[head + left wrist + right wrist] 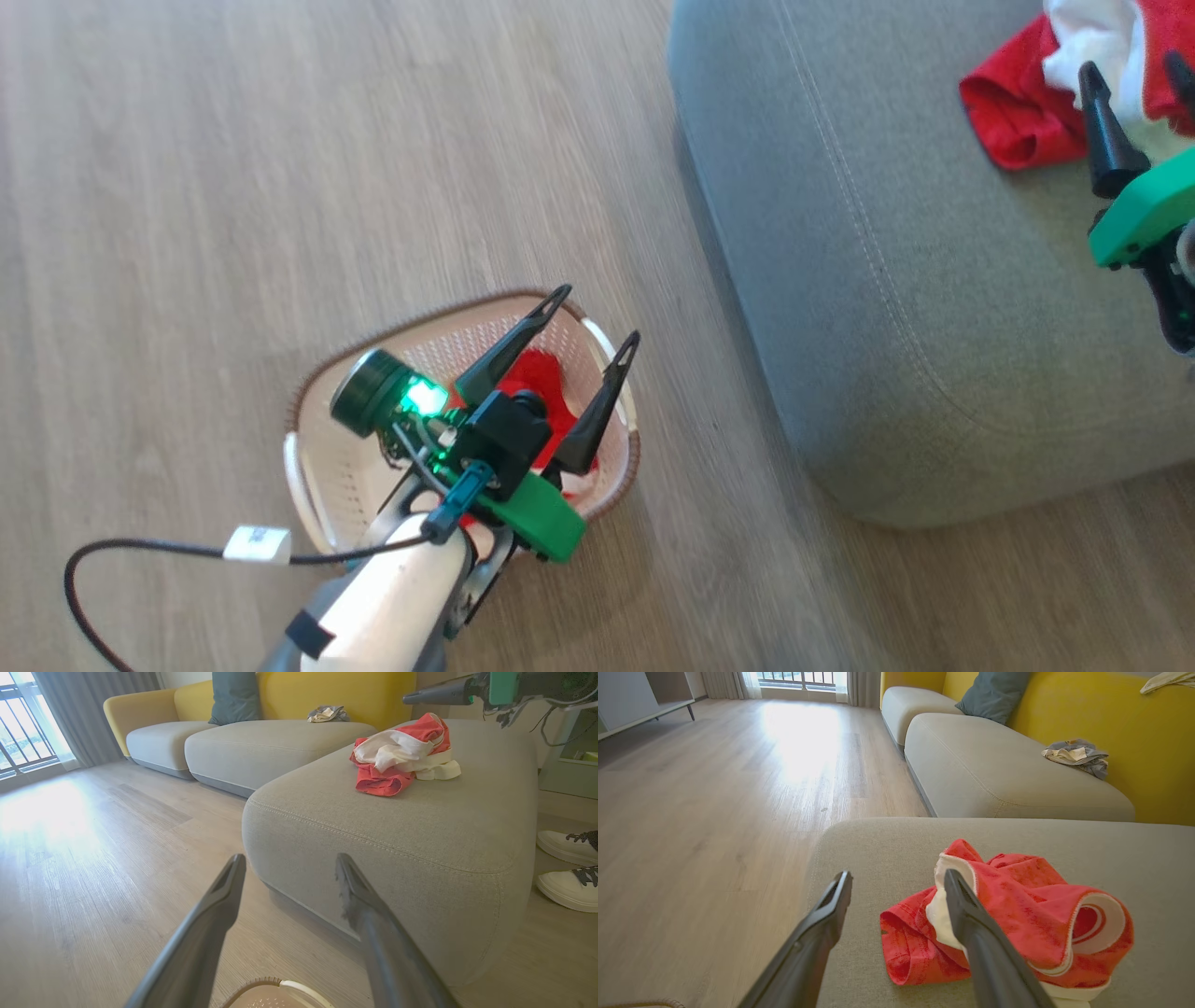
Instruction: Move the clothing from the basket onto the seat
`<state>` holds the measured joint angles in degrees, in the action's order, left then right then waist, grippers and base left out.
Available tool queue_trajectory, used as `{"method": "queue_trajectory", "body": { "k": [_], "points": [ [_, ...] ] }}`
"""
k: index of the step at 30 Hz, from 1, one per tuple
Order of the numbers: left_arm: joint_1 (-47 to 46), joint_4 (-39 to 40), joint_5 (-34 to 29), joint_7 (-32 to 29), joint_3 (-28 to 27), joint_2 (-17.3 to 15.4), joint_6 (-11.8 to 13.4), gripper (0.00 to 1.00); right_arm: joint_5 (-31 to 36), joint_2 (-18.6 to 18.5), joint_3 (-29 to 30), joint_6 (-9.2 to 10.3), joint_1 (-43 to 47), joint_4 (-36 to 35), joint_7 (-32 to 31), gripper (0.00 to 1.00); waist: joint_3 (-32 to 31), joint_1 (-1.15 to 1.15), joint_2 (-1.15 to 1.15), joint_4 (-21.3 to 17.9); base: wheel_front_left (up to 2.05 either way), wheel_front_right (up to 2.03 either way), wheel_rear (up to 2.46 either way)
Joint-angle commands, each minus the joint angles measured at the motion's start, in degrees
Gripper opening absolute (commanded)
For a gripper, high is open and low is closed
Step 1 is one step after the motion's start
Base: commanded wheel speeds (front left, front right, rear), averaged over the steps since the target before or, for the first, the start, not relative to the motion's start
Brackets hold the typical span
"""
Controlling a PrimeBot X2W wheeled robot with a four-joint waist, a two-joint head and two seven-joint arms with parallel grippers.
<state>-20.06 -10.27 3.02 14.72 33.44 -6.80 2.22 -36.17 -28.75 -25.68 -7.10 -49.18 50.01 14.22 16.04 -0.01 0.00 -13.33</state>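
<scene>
Left claw (599,313) spread, empty, over basket (336,476); right claw (897,874) spread over garment (1017,896) on seat (887,280); floor (691,392) between.

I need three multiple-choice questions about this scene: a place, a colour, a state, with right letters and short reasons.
1. Where does the basket stand? A on the wooden floor; B on a table; C on a chair.
2. What colour is the seat? A yellow; B grey; C blue.
3. How is the left gripper? A open, empty; B shut tight; C shut on a cup.
Answers: 1 A, floorboards surround it; 2 B, its fabric is grey; 3 A, its jaws stand apart with nothing between.
</scene>
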Motion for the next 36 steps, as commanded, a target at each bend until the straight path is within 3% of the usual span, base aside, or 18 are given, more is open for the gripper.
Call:
{"method": "queue_trajectory", "body": {
  "k": [1,9,18,26,36],
  "points": [
    [-0.99,1.87,0.33,0.28,-2.18,0.30,0.36,1.00,-0.43,-1.77,0.08,-0.39,0.76,-2.08,0.74,1.00,-2.32,0.01,0.00,1.72,0.00,0.00,0.00],
    [3.01,1.92,1.37,0.28,-7.33,1.80,-0.03,1.00,-0.38,-1.76,4.38,-0.39,10.79,-20.39,0.76,1.00,-7.35,0.01,0.00,5.29,0.00,0.00,0.00],
    [6.65,2.68,2.72,0.28,-13.90,3.46,1.14,1.00,5.28,1.99,11.56,-0.39,24.32,-37.44,0.77,1.00,-11.19,0.01,0.00,9.58,0.00,0.00,0.00],
    [9.01,5.95,3.08,0.28,-19.03,3.88,5.83,1.00,10.12,8.19,15.38,-0.39,34.06,-48.18,0.77,1.00,-12.36,0.01,0.00,11.22,0.00,0.00,0.00],
    [12.04,8.47,4.85,0.28,-22.41,3.91,14.46,1.00,12.32,14.87,19.94,-0.39,42.21,-51.80,0.77,1.00,-13.27,0.01,0.00,11.42,0.00,0.00,0.00]
  ]
}}
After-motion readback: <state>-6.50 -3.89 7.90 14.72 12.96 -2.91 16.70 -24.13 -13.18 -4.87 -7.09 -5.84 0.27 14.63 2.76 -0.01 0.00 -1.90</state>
